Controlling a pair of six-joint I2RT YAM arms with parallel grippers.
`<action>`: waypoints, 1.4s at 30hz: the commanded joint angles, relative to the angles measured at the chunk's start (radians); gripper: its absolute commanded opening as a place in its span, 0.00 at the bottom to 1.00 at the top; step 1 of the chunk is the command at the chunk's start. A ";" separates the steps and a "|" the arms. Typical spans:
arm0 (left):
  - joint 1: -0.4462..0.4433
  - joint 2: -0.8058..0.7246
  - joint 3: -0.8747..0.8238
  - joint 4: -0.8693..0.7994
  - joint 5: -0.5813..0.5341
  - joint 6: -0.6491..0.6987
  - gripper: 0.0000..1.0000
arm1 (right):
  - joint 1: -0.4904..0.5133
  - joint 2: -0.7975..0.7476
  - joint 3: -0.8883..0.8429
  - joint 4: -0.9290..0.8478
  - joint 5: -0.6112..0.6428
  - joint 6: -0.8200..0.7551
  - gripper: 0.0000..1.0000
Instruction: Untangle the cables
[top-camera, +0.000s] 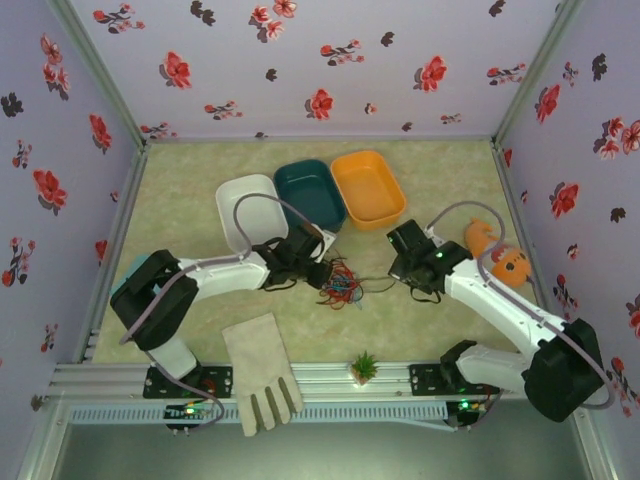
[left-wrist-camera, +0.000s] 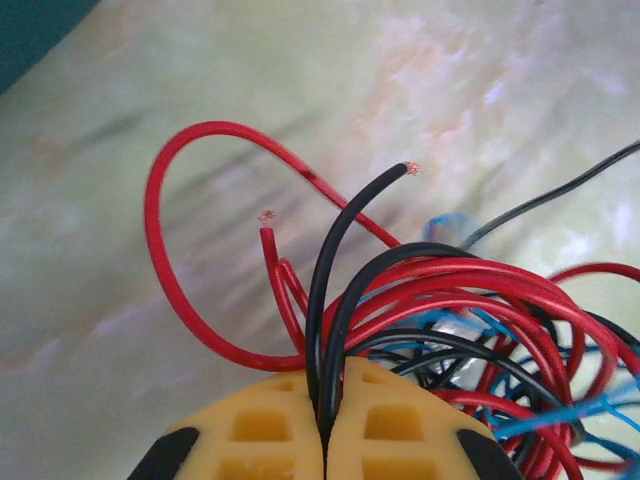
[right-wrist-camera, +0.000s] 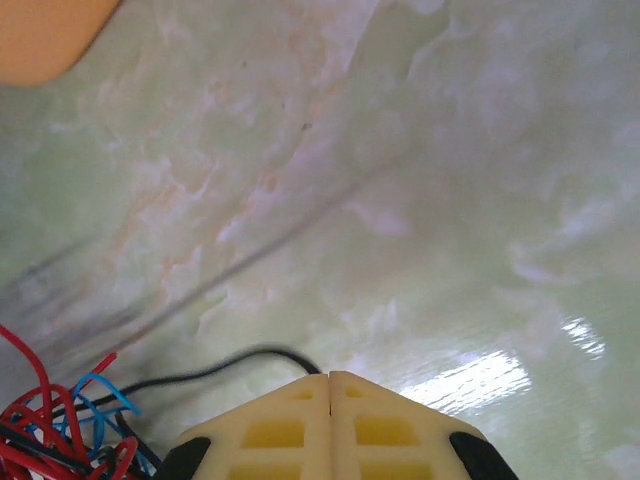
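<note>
The cables (top-camera: 340, 283) lie as a red, black and blue tangle on the table between the two arms. My left gripper (top-camera: 318, 272) is at the tangle's left edge. In the left wrist view this gripper (left-wrist-camera: 325, 405) is shut on two strands of the black cable (left-wrist-camera: 335, 250). A red cable (left-wrist-camera: 160, 250) loops out to the left and blue cable (left-wrist-camera: 590, 410) lies at the right. My right gripper (top-camera: 402, 274) sits right of the tangle. The right wrist view shows it (right-wrist-camera: 328, 378) shut, with a black cable (right-wrist-camera: 200, 375) running from the tangle (right-wrist-camera: 50, 440) into its tips.
A white bin (top-camera: 250, 210), a teal bin (top-camera: 310, 192) and an orange bin (top-camera: 368, 187) stand behind the tangle. A beige glove (top-camera: 262, 372) lies near the front edge, next to a small green plant (top-camera: 365, 366). An orange toy (top-camera: 497, 255) lies at the right.
</note>
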 joint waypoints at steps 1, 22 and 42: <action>0.014 -0.026 -0.043 -0.017 -0.078 -0.054 0.00 | -0.022 -0.010 0.048 -0.140 0.144 -0.045 0.00; 0.016 -0.036 -0.058 0.032 -0.084 -0.060 0.03 | -0.059 0.085 -0.002 0.149 -0.173 -0.189 0.39; 0.016 -0.025 -0.050 0.024 -0.067 -0.046 0.03 | 0.031 0.468 0.044 0.485 -0.051 -0.480 0.43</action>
